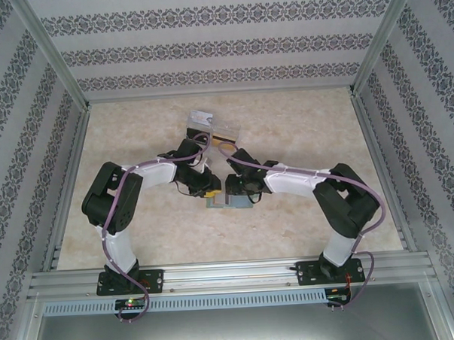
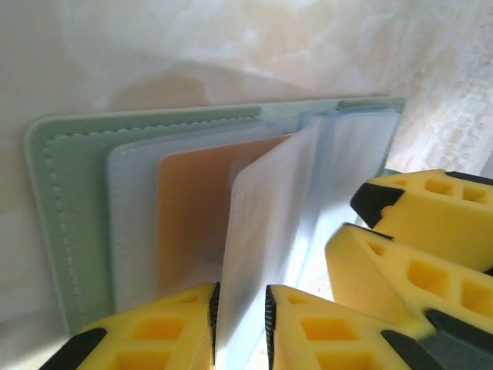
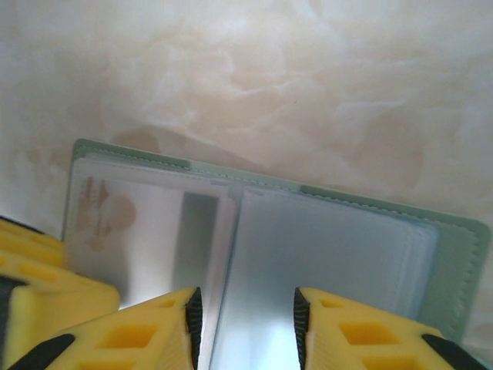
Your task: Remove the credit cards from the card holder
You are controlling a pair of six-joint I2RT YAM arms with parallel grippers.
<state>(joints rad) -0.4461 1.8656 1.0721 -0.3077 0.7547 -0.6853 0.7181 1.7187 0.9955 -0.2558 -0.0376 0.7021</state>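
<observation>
The pale green card holder (image 1: 227, 202) lies open on the table between both arms. In the left wrist view its green cover (image 2: 69, 193) shows clear sleeves, and one sleeve holds a gold-orange credit card (image 2: 192, 208). A frosted sleeve page (image 2: 262, 223) stands upright between the pads of my left gripper (image 2: 241, 297), which is partly open around it. My right gripper (image 3: 245, 301) hovers open over the holder's (image 3: 454, 254) middle fold, with a sleeve page between its spread jaws. A white card with reddish print (image 3: 100, 216) sits in the left sleeve.
A clear plastic box (image 1: 210, 125) stands just behind the two grippers. The right gripper's yellow fingers (image 2: 408, 254) crowd close beside the left gripper. Patterned walls and metal rails (image 1: 70, 192) ring the marbled table.
</observation>
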